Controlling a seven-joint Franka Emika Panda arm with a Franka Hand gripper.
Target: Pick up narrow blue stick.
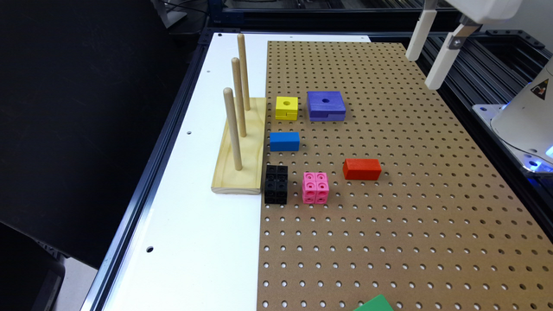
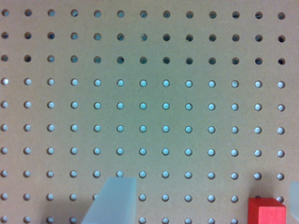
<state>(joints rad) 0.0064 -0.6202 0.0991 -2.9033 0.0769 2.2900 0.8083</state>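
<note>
Not yet begun: fingers [image 1: 432,54] spread empty, high above pegboard [image 1: 389,216], well apart from untouched narrow blue stick [image 1: 284,141].

The pegboard [image 1: 389,216] is laid on the bench [image 1: 194,242], with the peg stand [image 1: 240,147] just beside its edge on the exterior view's left. The narrow blue stick [image 1: 284,141] is found near that stand, between the small holed cube [image 1: 287,107] behind and the stud cube [image 1: 276,184] in front. The large holed block [image 1: 326,105] is placed to the small cube's right, and the longer block [image 1: 362,169] well right of the stick.
</note>
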